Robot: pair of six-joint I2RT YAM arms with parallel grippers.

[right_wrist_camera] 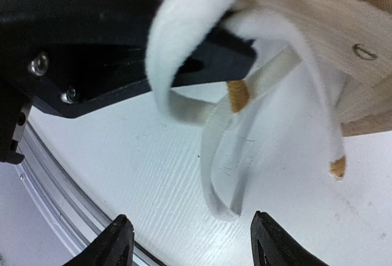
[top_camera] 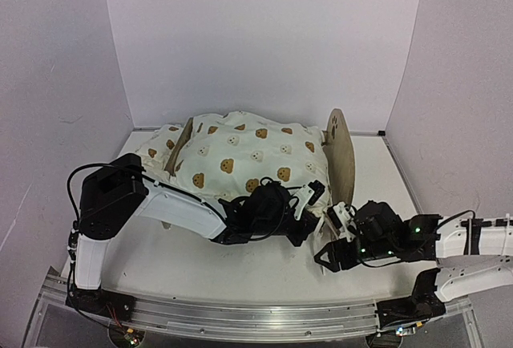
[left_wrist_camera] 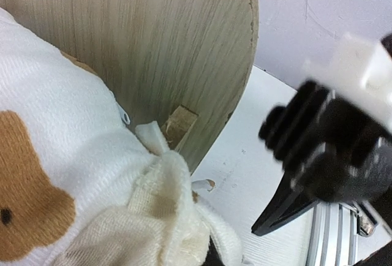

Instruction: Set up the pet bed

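The left gripper [top_camera: 314, 202] is closed, its tips pinching a bunch of ruffled fabric at the near right corner of the cushion [top_camera: 240, 151]. The right gripper [right_wrist_camera: 190, 241] stands with its fingers well apart and nothing between them.

The pet bed [top_camera: 341, 159] sits at the far middle of the table [top_camera: 240, 272], close to the back wall, with its length running left to right. Its rounded headboard [left_wrist_camera: 171, 45] stands upright at the right end, paw-print cutouts near the top. The footboard [top_camera: 181, 143] rises at the left end, leaning a little. The cream bear-print cushion fills the frame between the two boards and bulges above them. Its near right corner presses against the headboard, where a small wooden tab [left_wrist_camera: 180, 125] shows through a slot.

From that corner white ties [right_wrist_camera: 220, 174] with brown tips hang down. One loops over a black finger of the left gripper and the others trail onto the table. The right gripper hovers just near of these ties, low over the table, close beside the left gripper.

The left arm reaches across from the near left, passing in front of the bed. A metal rail [top_camera: 240, 316] runs along the table's near edge.
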